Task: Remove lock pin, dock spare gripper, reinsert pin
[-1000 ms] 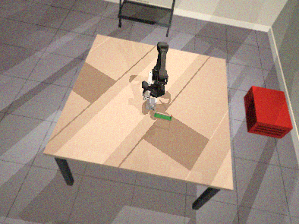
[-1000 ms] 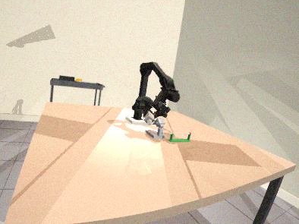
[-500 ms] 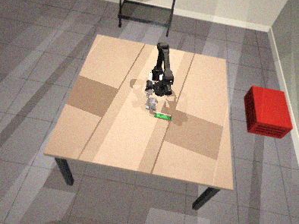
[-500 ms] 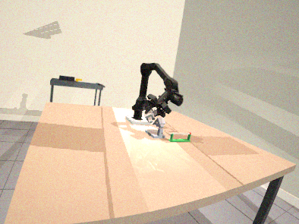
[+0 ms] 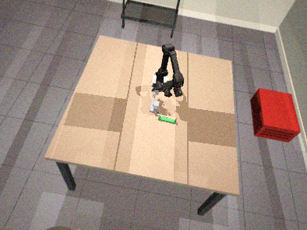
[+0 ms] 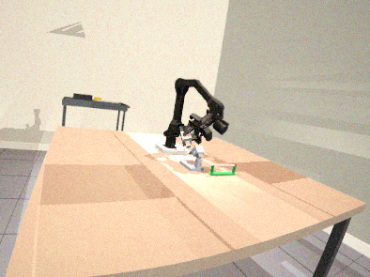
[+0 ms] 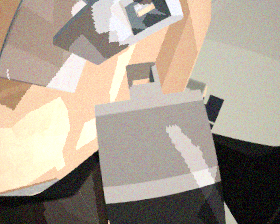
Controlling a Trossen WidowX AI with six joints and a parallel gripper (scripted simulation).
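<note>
My gripper [image 6: 192, 133] [image 7: 161, 192] is shut on the spare gripper, a pale grey block [image 6: 187, 141] [image 7: 152, 145]. The block's small spigot [image 7: 145, 92] with a square cross-hole points away from my fingers. The grey mount [image 5: 154, 106] [image 6: 198, 158] [image 7: 85, 37] stands on the table, just in front of the held block. Its socket shows in the wrist view at the top, beyond the spigot and apart from it. The pale lock pin with a red end [image 6: 223, 165] lies across the green holder [image 5: 167, 120] [image 6: 223, 173], beside the mount.
The wooden table [image 5: 152, 151] [image 6: 117, 234] carries the arm's white base [image 6: 170, 149] behind the mount. A red crate [image 5: 274, 114] stands on the floor to the right in the top view. A dark shelf [image 5: 149, 12] [image 6: 96, 103] stands beyond the table.
</note>
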